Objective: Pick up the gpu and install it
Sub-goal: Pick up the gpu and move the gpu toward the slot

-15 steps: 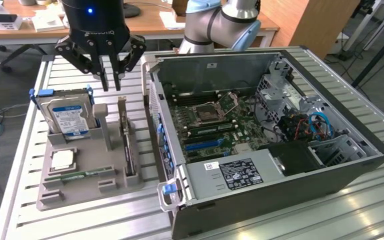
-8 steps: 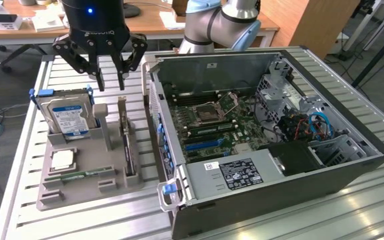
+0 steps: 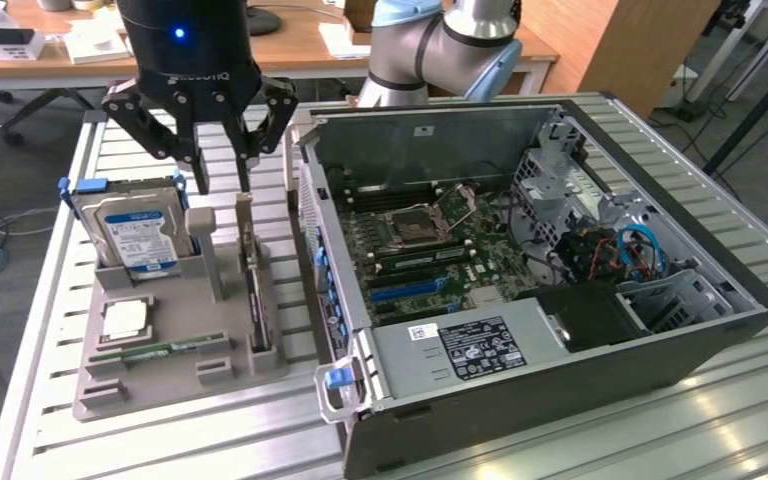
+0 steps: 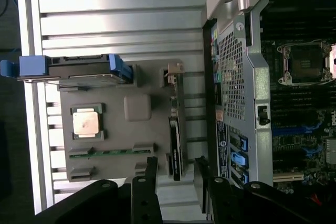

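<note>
Two fingers of the claw (image 3: 223,175) stand apart, empty, over one end of the upright gpu (image 3: 253,290); the wrist view sets them astride its thin edge.

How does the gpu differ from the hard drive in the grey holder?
The gpu is a thin dark card; the hard drive is a thick silver block with a blue label. The gpu sits in a narrow slot; the hard drive fills a wide pocket, with blue rails on it. The open tool is lined up with the gpu, not the hard drive. Both stand on edge in the holder.
</note>
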Tool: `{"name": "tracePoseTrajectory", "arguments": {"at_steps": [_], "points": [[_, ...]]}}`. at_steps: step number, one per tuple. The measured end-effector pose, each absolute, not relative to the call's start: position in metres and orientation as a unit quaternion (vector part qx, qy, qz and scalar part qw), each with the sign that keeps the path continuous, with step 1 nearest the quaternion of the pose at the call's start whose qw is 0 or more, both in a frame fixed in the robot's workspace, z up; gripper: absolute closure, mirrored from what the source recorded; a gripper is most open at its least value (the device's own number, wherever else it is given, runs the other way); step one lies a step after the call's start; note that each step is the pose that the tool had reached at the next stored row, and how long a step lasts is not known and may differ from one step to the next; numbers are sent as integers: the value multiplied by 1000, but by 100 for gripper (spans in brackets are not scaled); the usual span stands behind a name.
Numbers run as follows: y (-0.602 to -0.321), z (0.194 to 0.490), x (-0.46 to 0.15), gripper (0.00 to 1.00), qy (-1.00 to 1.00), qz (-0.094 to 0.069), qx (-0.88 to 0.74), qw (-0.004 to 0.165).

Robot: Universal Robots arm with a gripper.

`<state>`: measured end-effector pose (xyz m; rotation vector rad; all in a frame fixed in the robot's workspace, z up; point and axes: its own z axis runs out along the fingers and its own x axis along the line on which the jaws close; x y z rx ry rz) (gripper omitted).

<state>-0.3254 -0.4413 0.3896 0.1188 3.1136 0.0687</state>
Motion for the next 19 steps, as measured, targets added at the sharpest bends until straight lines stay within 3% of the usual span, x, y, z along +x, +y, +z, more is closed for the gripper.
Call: {"name": "tracePoseTrajectory", "arguments": {"at_steps": [19], "points": [[-444,364,-325,59,999,22,38,13]]}}
